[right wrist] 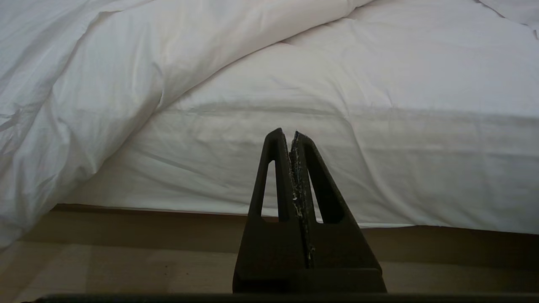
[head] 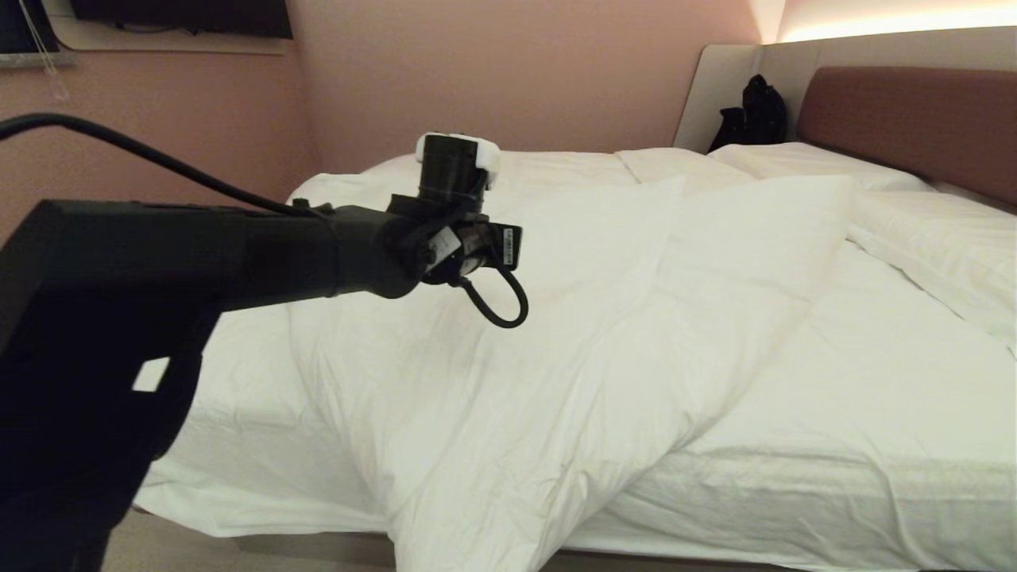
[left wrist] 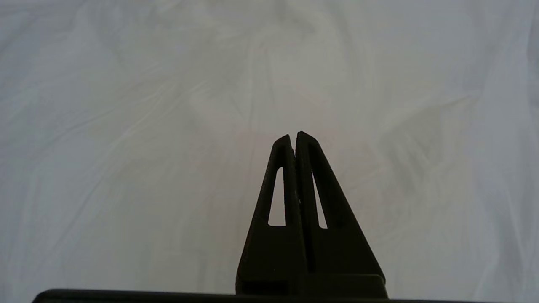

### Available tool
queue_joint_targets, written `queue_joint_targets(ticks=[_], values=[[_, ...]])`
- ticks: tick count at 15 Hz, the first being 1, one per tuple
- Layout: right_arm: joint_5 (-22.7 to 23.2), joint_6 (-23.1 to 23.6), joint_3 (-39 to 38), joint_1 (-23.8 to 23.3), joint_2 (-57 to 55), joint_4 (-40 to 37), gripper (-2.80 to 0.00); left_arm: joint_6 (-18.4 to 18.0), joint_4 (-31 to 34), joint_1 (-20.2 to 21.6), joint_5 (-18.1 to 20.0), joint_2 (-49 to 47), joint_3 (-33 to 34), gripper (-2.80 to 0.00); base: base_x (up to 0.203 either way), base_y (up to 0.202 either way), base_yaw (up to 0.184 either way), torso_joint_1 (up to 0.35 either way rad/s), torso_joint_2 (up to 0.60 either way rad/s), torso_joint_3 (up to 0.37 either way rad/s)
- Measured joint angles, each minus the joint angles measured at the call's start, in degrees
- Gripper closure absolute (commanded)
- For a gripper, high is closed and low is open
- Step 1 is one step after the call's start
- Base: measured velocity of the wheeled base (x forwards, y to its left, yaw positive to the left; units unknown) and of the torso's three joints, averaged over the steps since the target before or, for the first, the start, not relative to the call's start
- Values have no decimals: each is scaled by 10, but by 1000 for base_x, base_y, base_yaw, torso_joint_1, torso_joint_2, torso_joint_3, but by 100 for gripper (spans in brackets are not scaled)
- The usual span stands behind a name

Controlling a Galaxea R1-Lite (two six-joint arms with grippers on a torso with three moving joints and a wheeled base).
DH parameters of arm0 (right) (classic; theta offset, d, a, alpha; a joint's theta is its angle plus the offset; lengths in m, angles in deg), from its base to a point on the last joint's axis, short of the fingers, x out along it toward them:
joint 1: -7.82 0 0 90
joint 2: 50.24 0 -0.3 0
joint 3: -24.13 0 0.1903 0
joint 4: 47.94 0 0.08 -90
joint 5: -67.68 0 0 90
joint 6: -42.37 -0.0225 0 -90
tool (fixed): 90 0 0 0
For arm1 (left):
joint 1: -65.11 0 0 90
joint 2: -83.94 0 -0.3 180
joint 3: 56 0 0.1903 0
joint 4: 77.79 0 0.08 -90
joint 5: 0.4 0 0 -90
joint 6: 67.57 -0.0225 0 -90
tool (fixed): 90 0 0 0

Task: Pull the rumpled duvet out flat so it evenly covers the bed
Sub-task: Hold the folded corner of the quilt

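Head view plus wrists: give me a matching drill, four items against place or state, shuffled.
Items:
1. duvet
2. left end effector
3. right end effector
4. backpack

Place or state:
A. shut, low beside the mattress edge, floor below
B. black, at the far corner by the headboard
C. bunched diagonally, corner hanging off the near edge
D. shut, over white fabric on the bed

Pairs: 1-C, 2-D, 3-A, 4-B

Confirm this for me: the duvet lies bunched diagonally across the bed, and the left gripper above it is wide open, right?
Not quite. The left gripper is shut, fingers pressed together with nothing between them, as the left wrist view shows. The duvet does lie bunched diagonally across the bed.
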Motion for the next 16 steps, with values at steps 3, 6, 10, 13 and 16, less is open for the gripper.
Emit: queue_joint_targets(ticks=[3, 6, 10, 13, 16], values=[[0, 0, 0, 0, 0, 0, 0, -45, -9, -31, -4, -43, -26, 0, 0, 0, 0, 0, 0, 0], [0, 0, 0, 0, 0, 0, 0, -47, -32, -45, -4, -63, -28, 0, 0, 0, 0, 0, 0, 0], [0, 0, 0, 0, 0, 0, 0, -63, -42, -91, -6, -67, -28, 0, 0, 0, 0, 0, 0, 0], [0, 0, 0, 0, 0, 0, 0, -81, -66, -140, -10, -65, -20, 0, 0, 0, 0, 0, 0, 0], [0, 0, 0, 0, 0, 0, 0, -87, -67, -176, -25, -64, -14, 0, 0, 0, 0, 0, 0, 0]])
